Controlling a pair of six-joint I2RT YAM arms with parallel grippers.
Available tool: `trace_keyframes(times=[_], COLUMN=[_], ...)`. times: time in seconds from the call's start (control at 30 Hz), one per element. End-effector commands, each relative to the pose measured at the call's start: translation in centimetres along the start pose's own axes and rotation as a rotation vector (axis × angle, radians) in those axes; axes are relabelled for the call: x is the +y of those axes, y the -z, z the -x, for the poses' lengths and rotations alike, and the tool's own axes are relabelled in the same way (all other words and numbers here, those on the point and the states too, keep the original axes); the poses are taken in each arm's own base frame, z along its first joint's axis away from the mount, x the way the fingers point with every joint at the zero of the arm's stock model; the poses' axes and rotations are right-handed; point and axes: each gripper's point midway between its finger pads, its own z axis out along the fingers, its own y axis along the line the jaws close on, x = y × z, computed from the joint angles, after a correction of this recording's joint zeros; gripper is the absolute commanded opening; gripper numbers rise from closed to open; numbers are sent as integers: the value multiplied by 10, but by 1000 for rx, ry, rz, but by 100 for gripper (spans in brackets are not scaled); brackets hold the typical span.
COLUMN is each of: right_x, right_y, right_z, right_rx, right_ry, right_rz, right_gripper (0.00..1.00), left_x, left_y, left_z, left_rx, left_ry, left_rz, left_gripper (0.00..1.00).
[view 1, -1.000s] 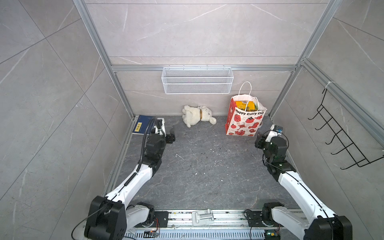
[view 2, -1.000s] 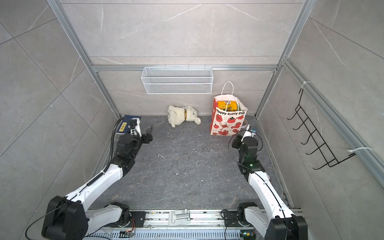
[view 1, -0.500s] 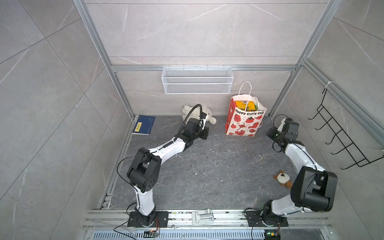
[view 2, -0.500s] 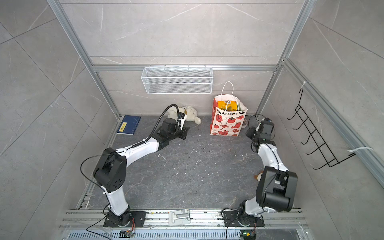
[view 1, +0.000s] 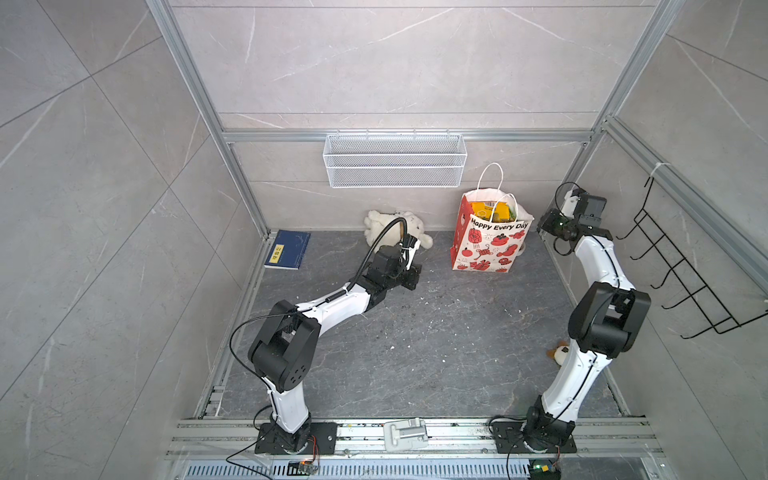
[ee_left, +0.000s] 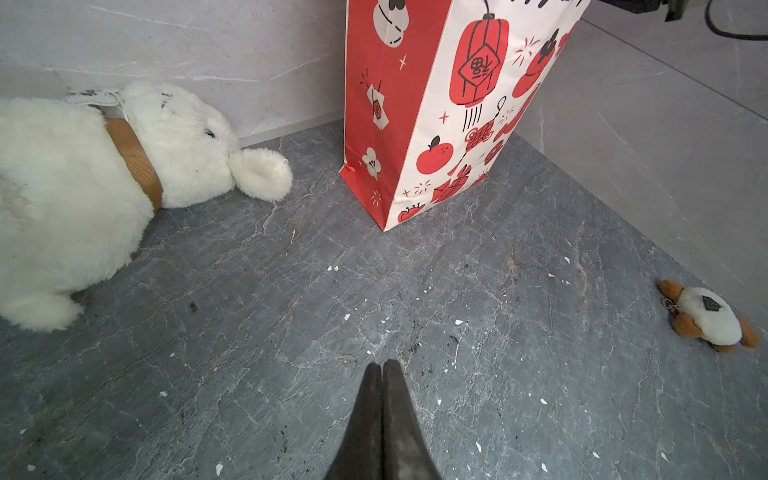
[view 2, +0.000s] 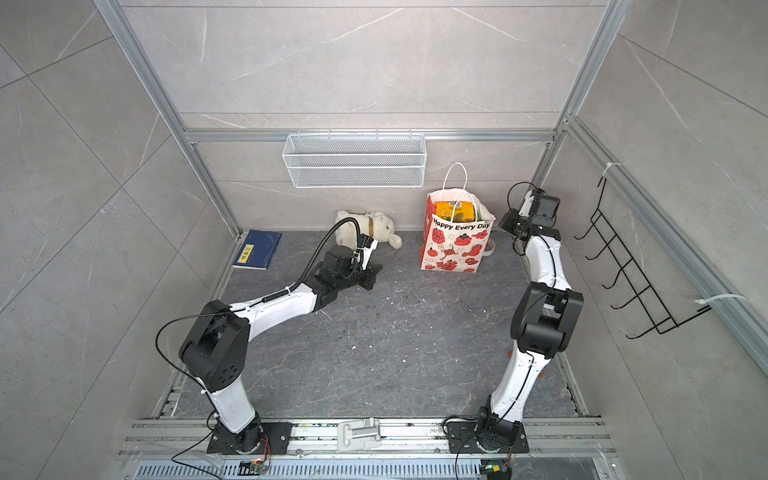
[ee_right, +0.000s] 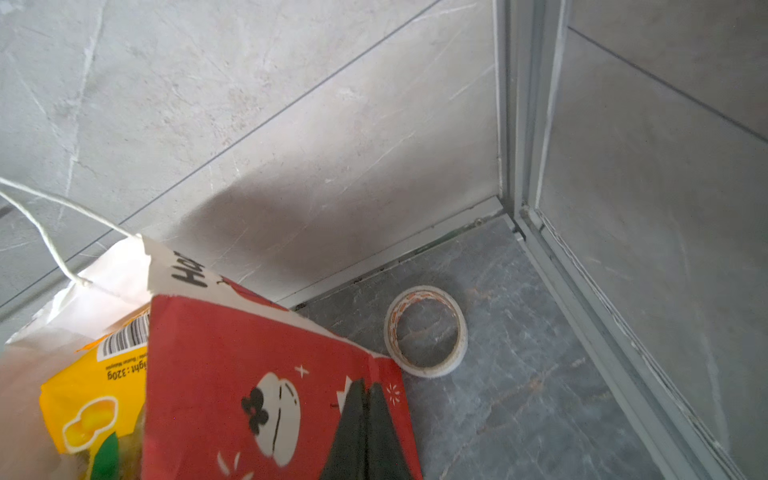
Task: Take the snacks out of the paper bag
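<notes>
Right claw (ee_right: 365, 386), tips together and empty, is nearer: just right of upright paper bag (view 1: 488, 245) holding snacks (view 1: 492, 210). Left claw (ee_left: 382, 366), likewise, well left.

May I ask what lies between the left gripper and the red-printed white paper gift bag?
Only bare grey floor, from left gripper to paper bag, in the left wrist view.

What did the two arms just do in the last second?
The left fingers swung from beside the blue book to near the plush toy; the right fingers rose beside the paper bag. Both closed on nothing. The snacks and everything else stayed put.
</notes>
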Motion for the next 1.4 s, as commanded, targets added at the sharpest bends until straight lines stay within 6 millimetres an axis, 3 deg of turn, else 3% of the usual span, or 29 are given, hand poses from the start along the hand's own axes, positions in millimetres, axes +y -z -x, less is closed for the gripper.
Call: trace_keyframes(times=[0.0,0.23,0.57,0.73,1.13,1.37], right_x=[-2,7,16,52,88,113], right_y=[-25,-66,-122,-126,-135,-125], right_z=[-24,-11,-31,-39,-73,-87], right_rx=[114,180,136,146,197,236], right_ry=[7,34,-77,-58,4,46], right_rz=[69,206,435,582,740,844], right_gripper=[1,0,0,0,2,1], left_x=[-13,-25,-26,-24,-14,-10], left_y=[19,23,30,38,50,56], left_z=[39,44,40,39,30,30], left_rx=[-125,-133,-131,-126,-138,-143], left_ry=[-20,-39,-61,-87,-103,-120], left_rz=[-35,-68,-51,-28,37,65], left_gripper=[0,0,0,0,0,0])
